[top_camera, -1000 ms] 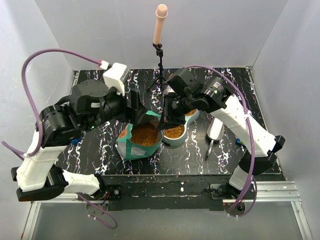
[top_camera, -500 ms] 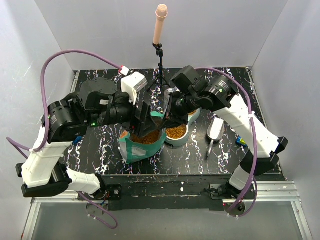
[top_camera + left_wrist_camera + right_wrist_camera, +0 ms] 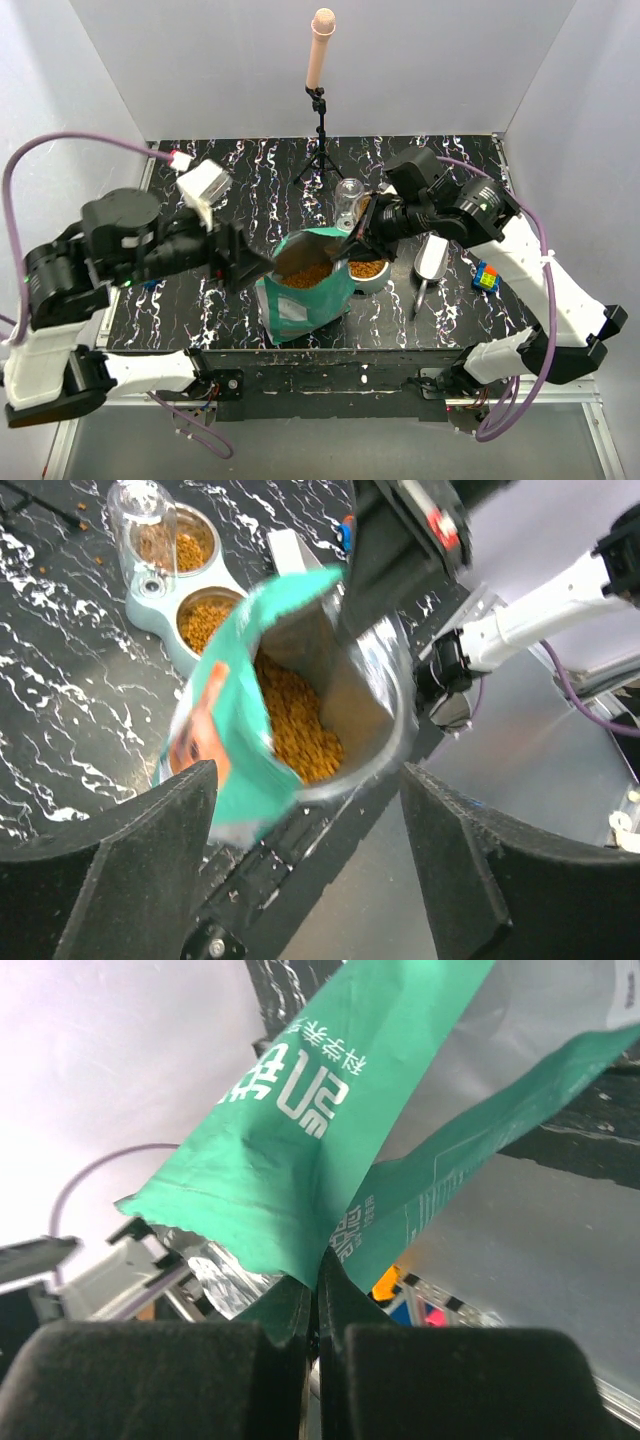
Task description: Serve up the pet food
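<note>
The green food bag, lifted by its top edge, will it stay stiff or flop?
Likely floppy: the bag film creases where the right fingers pinch its rim. Probably bottom-heavy, since kibble pools low. Its open mouth could spill if tipped.

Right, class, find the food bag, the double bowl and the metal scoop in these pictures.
food bag (image 3: 300,305): top view, on its green front face.
double bowl (image 3: 372,286): top view, on the near rim of the pale green dish.
metal scoop (image 3: 432,258): top view, on its shiny pan.
</note>
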You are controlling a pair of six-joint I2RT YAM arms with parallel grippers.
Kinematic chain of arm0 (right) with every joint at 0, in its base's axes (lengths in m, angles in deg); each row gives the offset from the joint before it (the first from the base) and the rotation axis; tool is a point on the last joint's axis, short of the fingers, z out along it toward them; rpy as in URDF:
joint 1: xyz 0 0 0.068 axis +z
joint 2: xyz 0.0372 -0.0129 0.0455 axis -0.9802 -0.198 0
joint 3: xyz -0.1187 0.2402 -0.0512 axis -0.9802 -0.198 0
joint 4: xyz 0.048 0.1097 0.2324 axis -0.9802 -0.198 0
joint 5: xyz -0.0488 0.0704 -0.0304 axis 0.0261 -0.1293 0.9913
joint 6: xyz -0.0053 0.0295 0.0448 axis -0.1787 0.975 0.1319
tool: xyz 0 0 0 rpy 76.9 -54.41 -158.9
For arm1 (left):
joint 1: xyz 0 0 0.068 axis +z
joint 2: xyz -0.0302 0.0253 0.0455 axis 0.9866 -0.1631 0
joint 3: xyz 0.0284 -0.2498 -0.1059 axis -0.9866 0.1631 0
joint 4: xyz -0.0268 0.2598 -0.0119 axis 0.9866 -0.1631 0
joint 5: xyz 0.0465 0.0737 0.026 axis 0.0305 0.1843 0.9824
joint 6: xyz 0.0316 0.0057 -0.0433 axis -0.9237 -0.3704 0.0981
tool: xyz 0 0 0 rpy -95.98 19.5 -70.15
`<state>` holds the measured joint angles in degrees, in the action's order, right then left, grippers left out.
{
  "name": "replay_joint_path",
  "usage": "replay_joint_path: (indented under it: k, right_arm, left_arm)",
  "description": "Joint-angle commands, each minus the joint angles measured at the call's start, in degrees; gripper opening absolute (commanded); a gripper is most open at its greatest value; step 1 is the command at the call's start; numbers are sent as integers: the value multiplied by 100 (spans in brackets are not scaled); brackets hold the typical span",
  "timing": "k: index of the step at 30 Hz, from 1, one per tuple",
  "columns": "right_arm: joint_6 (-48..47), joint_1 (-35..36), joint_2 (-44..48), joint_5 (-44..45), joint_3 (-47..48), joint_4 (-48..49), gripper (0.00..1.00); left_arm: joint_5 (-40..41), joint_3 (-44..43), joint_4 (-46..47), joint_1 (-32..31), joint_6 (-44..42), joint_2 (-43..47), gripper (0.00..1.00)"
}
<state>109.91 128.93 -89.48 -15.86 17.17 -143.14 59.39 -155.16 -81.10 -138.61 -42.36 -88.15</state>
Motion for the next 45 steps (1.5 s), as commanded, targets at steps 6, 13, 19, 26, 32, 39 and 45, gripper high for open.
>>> replay_joint_path:
  k: [6, 13, 19, 26, 32, 39, 45]
  right_arm:
    - [773, -455, -185, -939, 256, 2280, 1]
    - [685, -517, -308, -1106, 301, 2262, 1]
    - [606, -526, -300, -1142, 292, 2298, 1]
    - [535, -535, -238, -1212, 195, 2430, 1]
    - [377, -526, -212, -1308, 151, 2350, 1]
    - [201, -535, -89, -1379, 19, 2306, 1]
    - [70, -570, -124, -1589, 116, 2561, 1]
  left_arm:
    - [-874, 1903, 561, -27, -522, 1157, 82]
    - [680, 2300, 1140, -27, -1348, 1465, 52]
    - [967, 2441, 1396, -36, -1305, 1449, 74]
    - [515, 3002, 1807, -36, -1304, 1456, 84]
    - [569, 3547, 2836, -36, -1779, 1361, 81]
    - [1008, 3373, 2680, -36, -1701, 1403, 63]
    - [1140, 3346, 2012, -36, -1700, 1764, 84]
